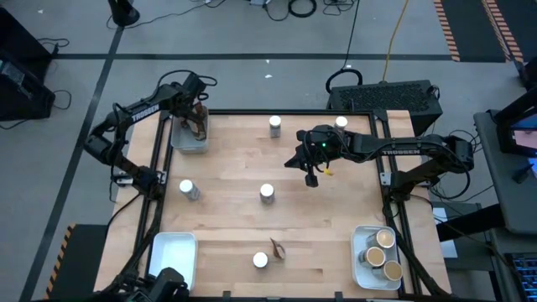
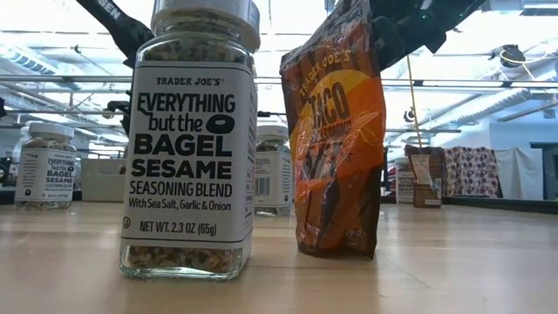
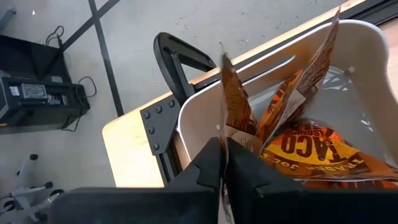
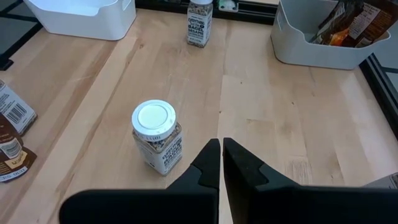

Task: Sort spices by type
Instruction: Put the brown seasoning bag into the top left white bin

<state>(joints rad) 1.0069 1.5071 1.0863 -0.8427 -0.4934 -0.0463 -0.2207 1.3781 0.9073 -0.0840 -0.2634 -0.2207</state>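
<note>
The table (image 1: 235, 180) is pale wood with a smooth, matt grain. The jar (image 2: 190, 139) is clear glass with a matt paper label; the jar just before the right gripper (image 4: 219, 163) has a smooth white plastic lid. The sachet (image 2: 336, 131) is glossy, crinkled foil. The tray (image 3: 367, 46) under the left gripper (image 3: 222, 163) is smooth white plastic. Both grippers are matt black plastic.

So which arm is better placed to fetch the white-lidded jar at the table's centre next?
Probably the right: its end effector hangs shut just beside that jar. The left end effector is over the far-left tray, pinching a sachet.
</note>
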